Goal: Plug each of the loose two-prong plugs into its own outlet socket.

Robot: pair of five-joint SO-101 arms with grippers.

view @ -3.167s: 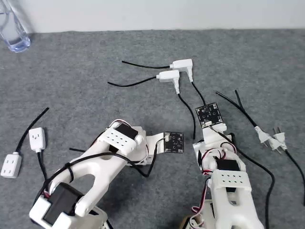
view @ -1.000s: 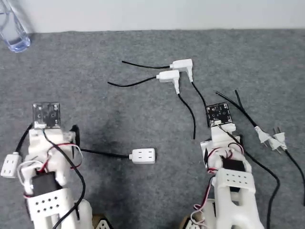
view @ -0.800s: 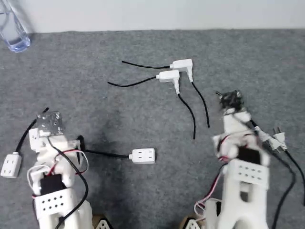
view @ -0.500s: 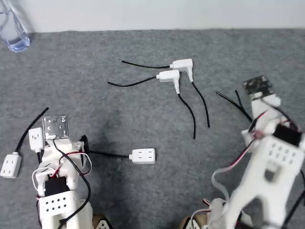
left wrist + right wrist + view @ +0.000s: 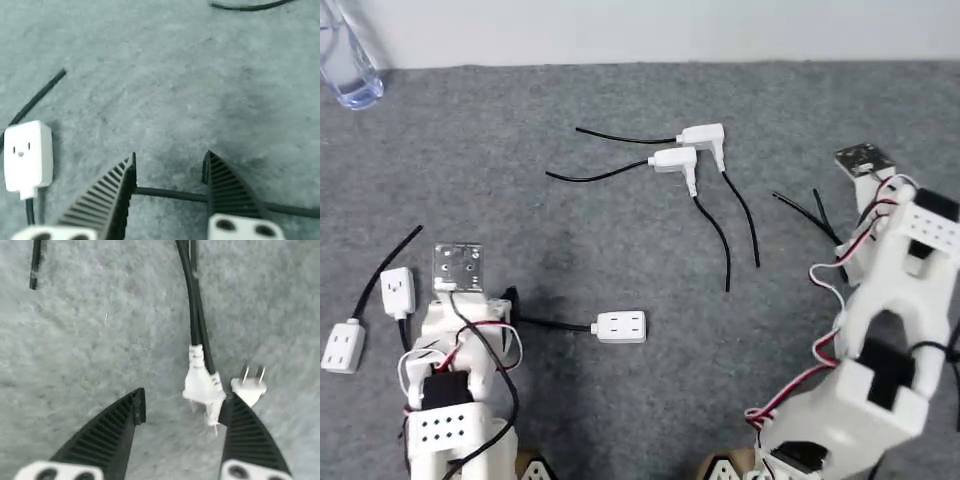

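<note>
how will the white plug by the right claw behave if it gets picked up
Probably light: the two-prong plug looks small beside the open right claw. Its thin black cord should trail limply and tug a little. The second plug lies close beside it, so it may get nudged.

No text, label, brand, number or sign can be read on the plugs [image 5: 202, 385], the outlet sockets [image 5: 620, 326] or the surface [image 5: 520, 120].
</note>
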